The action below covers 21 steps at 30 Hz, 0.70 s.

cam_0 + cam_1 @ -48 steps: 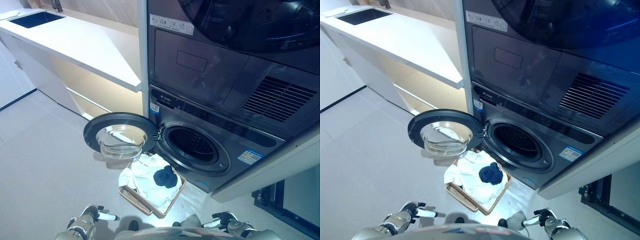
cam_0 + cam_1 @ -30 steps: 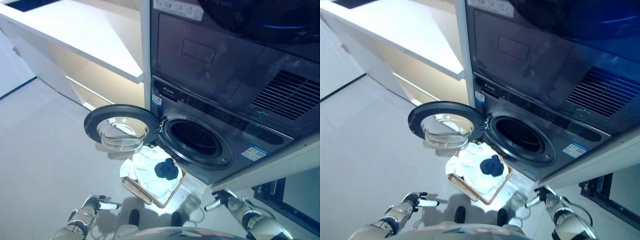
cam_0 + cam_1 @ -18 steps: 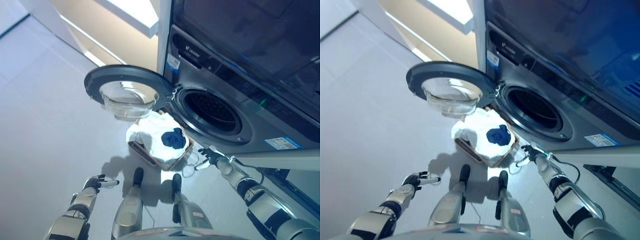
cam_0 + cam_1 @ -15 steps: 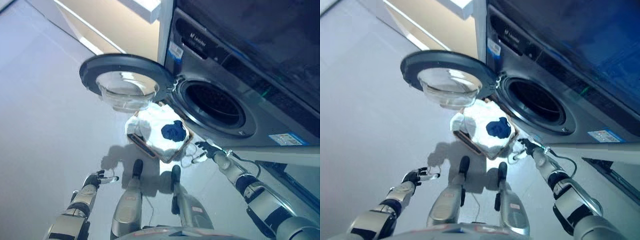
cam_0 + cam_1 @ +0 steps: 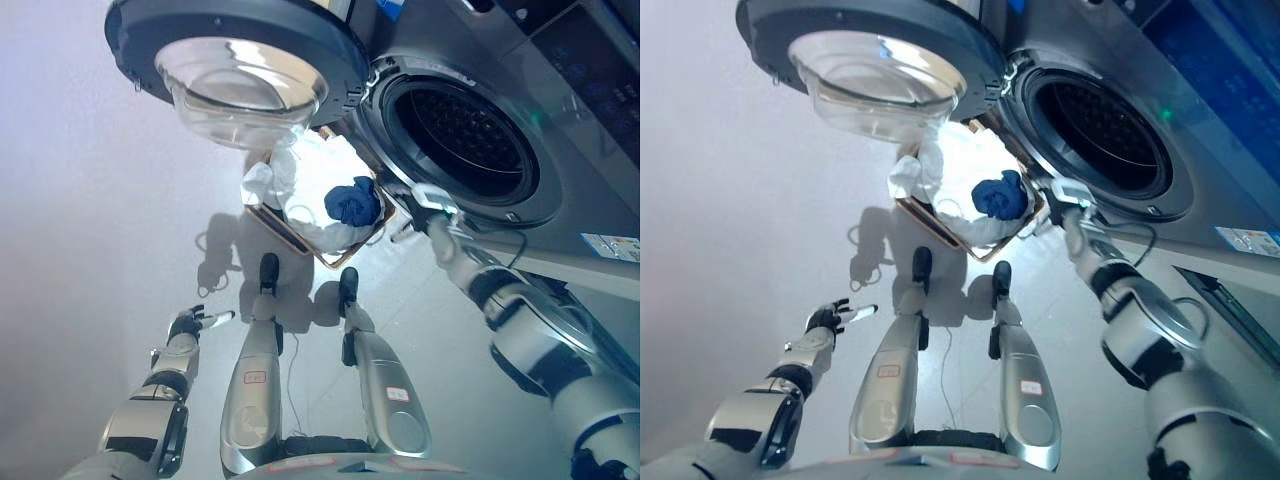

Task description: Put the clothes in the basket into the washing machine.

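Directly below the camera, a rectangular woven basket with a tan rim (image 5: 283, 228) sits on the pale grey floor (image 5: 80, 230), just in front of the dark grey front-loading washing machine (image 5: 560, 150). White crumpled clothes (image 5: 305, 180) fill the basket and spill over its near-left edge, and a bundled dark blue garment (image 5: 352, 203) lies on top of them toward the machine side.

The machine's round door (image 5: 235, 50) is swung wide open to the left, its clear glass bowl bulging out over the basket — the door's rim overhangs and hides the basket's far corner. The drum opening (image 5: 462, 128) shows a perforated metal interior; what lies deeper inside is too dark to make out. The upper part of the machine is cut off by the top edge of the view.

The right hand (image 5: 428, 205) reaches in from the right and hangs between the basket's right edge and the lower rim of the drum opening, beside the blue garment. Its fingers look loosely extended and hold nothing, though the hand is small in both views. The left hand (image 5: 833, 317) hangs low on the left, well apart from the basket, over bare floor — its fingers spread and relaxed, white tips pointing right, holding nothing.
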Available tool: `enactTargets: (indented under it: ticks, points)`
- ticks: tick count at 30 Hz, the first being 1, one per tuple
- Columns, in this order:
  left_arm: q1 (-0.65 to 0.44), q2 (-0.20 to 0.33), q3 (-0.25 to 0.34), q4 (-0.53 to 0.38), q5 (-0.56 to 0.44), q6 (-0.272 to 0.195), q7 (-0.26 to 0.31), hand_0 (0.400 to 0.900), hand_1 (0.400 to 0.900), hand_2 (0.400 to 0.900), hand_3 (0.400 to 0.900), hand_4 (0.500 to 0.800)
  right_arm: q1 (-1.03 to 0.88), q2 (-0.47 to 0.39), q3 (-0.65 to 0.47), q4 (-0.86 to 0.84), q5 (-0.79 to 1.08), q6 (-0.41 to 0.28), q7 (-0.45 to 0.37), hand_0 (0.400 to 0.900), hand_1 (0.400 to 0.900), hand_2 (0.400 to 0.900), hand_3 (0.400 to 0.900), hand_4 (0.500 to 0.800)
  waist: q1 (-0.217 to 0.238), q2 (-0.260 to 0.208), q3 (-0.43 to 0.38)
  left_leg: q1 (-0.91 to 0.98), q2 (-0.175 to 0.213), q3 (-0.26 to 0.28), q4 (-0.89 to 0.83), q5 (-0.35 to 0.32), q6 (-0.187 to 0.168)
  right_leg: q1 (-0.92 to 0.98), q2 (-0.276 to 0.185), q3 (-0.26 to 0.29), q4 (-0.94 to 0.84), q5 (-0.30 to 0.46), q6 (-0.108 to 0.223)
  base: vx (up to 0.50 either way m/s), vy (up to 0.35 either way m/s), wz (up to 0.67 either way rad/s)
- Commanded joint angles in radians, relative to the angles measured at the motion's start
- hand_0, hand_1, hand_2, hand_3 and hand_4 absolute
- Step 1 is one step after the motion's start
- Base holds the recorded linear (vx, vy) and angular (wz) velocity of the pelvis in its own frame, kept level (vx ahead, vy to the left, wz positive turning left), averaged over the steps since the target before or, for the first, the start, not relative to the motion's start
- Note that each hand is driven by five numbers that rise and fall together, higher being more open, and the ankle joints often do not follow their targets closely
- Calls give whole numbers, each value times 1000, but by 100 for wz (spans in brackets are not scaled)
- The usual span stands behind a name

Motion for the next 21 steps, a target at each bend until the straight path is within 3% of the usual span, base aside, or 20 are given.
enactTargets:
  ticks: [1,2,4,6,7,10,17,21]
  points:
    - [38,-11,-28,-13,-36,0,46,900,900,900,900,800,-90,64,-10,-59,-45,-28,-75,900,900,900,900,800,26,97,-18,-48,27,39,103,10,-72,-57,-22,46,240,-28,114,-6,3,11]
    - [33,-7,-40,-11,-43,1,50,900,900,900,900,800,-34,142,-22,-53,-66,-30,-88,900,900,900,900,800,28,98,-18,-57,27,36,117,0,-68,-48,-26,38,234,-39,119,-11,-6,10]
    - [33,-7,-42,-24,-48,-1,49,900,900,900,900,800,-88,110,-34,-60,-64,-35,-90,900,900,900,900,800,27,104,-18,-90,34,26,122,5,-70,-69,-27,39,236,-29,123,-29,-1,11]
    - [36,-4,-39,-37,-47,1,50,900,900,900,900,800,-101,124,-41,-49,-53,-41,-90,900,900,900,900,800,29,105,-18,-104,38,22,122,5,-71,-72,-28,35,227,-29,125,-15,-31,17]
    - [38,12,-61,-67,-49,-9,62,900,900,900,900,800,-111,171,-26,-32,-66,-23,-86,900,900,900,900,800,38,98,-18,-118,37,22,123,4,-63,-77,-29,26,222,-33,119,-14,-61,18]
    - [67,13,-30,-98,-42,-5,66,900,900,900,900,800,-118,81,-53,-130,-40,-23,-84,900,900,900,900,800,33,75,-18,-140,40,16,130,0,-62,-86,-31,15,221,-33,111,-11,-43,15]
    - [59,6,-43,-57,-56,-5,79,900,900,900,900,800,-128,78,-67,-92,-36,-15,-139,900,900,900,900,800,33,69,-18,-204,26,12,142,-5,-51,-122,-40,-10,213,-26,93,-22,-4,9]
    - [63,2,-47,-84,-56,-8,85,900,900,900,900,800,-182,48,-41,-73,-37,-20,-155,900,900,900,900,800,30,86,-18,-228,19,10,153,-1,-47,-146,-39,-9,221,-19,89,-18,43,-1]
